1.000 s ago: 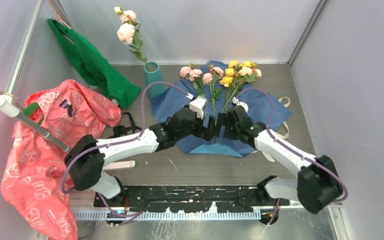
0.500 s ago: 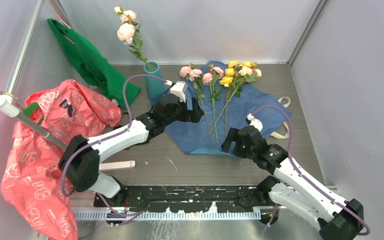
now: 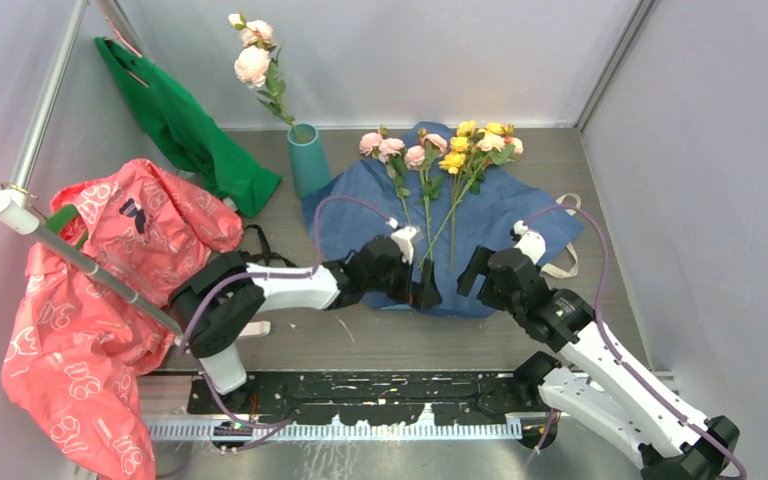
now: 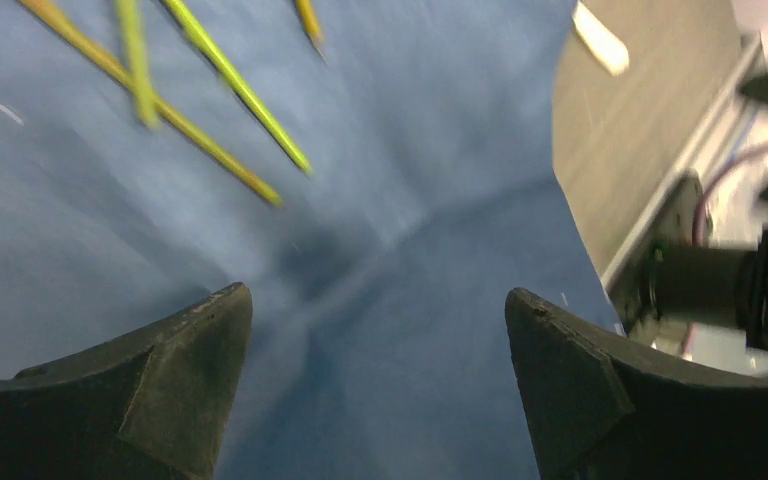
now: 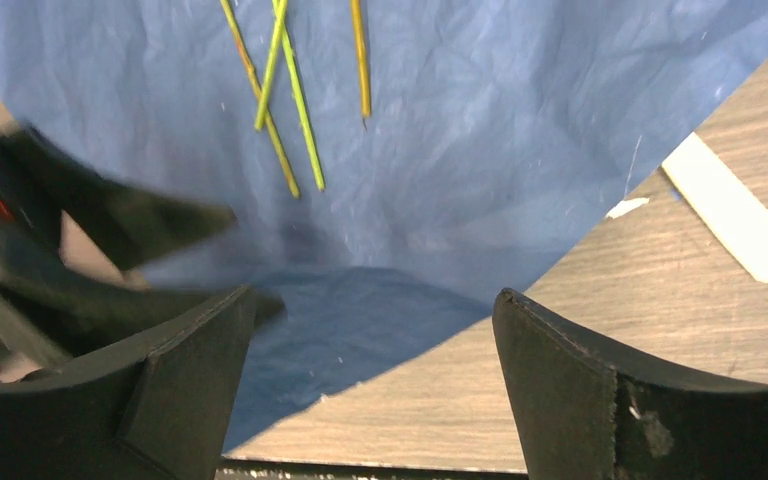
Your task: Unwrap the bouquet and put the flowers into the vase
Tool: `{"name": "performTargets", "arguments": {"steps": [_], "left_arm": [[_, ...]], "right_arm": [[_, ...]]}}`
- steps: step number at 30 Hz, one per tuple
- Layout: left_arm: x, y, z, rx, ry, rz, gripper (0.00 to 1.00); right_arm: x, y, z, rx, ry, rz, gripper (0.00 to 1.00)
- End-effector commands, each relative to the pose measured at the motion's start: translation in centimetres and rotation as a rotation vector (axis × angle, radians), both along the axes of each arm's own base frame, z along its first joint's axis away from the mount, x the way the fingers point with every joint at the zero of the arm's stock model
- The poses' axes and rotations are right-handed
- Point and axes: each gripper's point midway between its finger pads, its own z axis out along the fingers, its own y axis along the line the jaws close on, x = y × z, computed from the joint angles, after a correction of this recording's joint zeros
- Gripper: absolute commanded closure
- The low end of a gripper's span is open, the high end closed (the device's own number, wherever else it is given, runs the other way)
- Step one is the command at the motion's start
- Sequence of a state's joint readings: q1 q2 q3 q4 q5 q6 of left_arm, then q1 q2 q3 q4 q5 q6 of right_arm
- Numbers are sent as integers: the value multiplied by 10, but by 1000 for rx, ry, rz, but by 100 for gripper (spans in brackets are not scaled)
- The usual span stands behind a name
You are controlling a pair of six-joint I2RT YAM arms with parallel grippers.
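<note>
1. Hovering over the near corner of the blue paper sheet point(image 3: 500, 215), the left gripper point(image 3: 425, 287) has its jaws spread wide, with only paper showing between them.
2. The right gripper point(image 3: 472, 272) is just beside it, over the same corner. Its jaws also stand apart and hold nothing.
3. The flowers point(image 3: 440, 150) lie loose on the flattened sheet, pink and yellow heads at the far edge. Their stem ends point(image 5: 290, 120) stop short of both grippers.
4. The vase point(image 3: 307, 160) stands upright at the sheet's far left corner with one pink rose point(image 3: 253, 62) in it.
5. A cream ribbon point(image 3: 563, 268) lies on the table point(image 3: 610, 180) at the sheet's right edge.
6. The green cloth bag point(image 3: 185, 125) bears no visible writing. The white print on the red-pink plastic bag point(image 3: 90, 290) is too small to read.
</note>
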State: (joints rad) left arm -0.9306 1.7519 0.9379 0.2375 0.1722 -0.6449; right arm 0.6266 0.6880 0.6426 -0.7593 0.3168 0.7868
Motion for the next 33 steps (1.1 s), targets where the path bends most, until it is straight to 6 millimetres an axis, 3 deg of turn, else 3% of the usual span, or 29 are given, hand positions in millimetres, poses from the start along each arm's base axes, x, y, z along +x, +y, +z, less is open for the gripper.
{"name": "performTargets", "arguments": {"steps": [1, 7, 12, 18, 23, 27, 33], "left_arm": [[-46, -11, 32, -98, -40, -67, 3], [-93, 12, -3, -46, 50, -99, 3], [-94, 21, -10, -11, 52, -86, 3], [-69, 23, 36, -4, -86, -22, 3], [-40, 43, 76, 13, -228, 98, 4], [-27, 60, 90, 21, -269, 165, 4], [-23, 82, 95, 15, -287, 228, 4]], "right_arm": [[36, 0, 35, -9, -138, -85, 7], [88, 26, 26, -119, -120, -76, 7], [138, 41, 20, -178, -90, -85, 8], [204, 42, -1, -129, -5, -113, 24], [239, 40, -26, -150, 63, -120, 41], [254, 49, -43, -139, 109, -101, 52], [256, 55, -66, -117, 144, -93, 45]]}}
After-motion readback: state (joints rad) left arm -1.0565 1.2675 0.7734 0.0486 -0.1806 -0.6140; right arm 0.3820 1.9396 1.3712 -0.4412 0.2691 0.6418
